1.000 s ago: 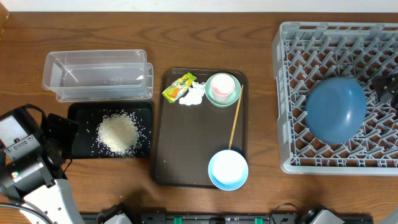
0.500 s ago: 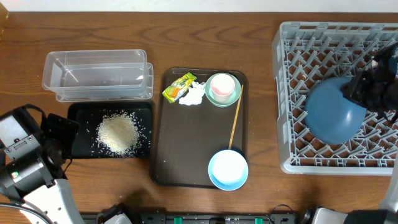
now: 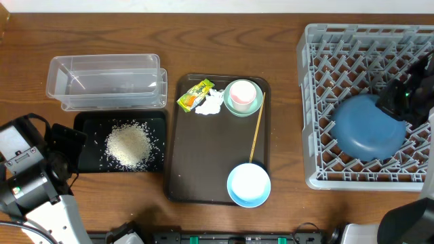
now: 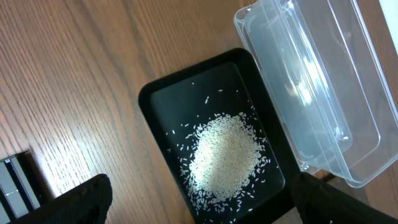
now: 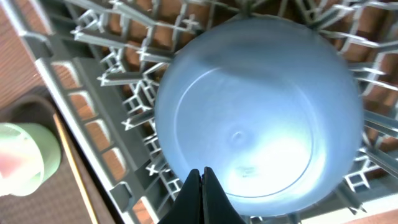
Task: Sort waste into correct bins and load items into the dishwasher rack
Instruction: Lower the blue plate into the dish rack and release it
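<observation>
The large dark-blue bowl [image 3: 363,130] [image 5: 261,112] lies upside down in the grey dishwasher rack [image 3: 325,68] [image 5: 93,81]. My right gripper [image 3: 388,102] [image 5: 202,177] hovers over the bowl's base, shut on nothing. My left gripper [image 3: 68,144] [image 4: 200,186] stands open at the left end of the black tray [image 3: 156,120] [image 4: 155,99], left of the rice [image 3: 127,146] [image 4: 225,152]. The clear tub [image 3: 105,81] [image 4: 311,81] is behind it. The wrapper [image 3: 193,93], tissue [image 3: 211,103], mint-green bowl [image 3: 234,107] holding the pink cup [image 3: 243,93], wooden stick [image 3: 256,132] and light-blue bowl [image 3: 249,184] are on the brown serving tray [image 3: 203,156].
The rack's upright pegs ring the blue bowl closely. The serving tray lies between the bins and the rack. Bare wooden table runs along the front edge and between tray and rack.
My right arm has come in from the right over the rack and its jaws have shut. The dark-blue bowl has shifted slightly toward the rack's front. The left arm has not moved.
</observation>
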Controlling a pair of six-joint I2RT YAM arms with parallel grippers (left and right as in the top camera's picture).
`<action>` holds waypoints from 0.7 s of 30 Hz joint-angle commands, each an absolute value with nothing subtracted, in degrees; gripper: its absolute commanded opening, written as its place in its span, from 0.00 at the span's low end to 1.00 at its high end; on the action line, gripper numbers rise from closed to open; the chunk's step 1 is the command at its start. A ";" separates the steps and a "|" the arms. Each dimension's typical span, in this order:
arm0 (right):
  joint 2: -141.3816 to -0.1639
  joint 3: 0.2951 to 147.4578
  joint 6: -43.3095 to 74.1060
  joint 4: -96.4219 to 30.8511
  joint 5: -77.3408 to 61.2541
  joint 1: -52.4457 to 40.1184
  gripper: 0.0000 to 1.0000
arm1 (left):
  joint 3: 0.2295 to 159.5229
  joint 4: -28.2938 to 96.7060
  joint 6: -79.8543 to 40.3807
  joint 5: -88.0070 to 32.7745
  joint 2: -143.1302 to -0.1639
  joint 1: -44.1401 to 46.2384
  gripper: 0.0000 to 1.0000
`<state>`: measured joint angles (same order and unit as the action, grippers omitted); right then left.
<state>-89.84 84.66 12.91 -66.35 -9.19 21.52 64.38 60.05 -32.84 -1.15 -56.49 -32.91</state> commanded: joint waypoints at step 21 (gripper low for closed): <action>-68.84 84.68 7.64 -62.92 -47.46 6.09 0.86 | 65.60 60.20 -33.12 -0.86 -56.49 -33.21 0.95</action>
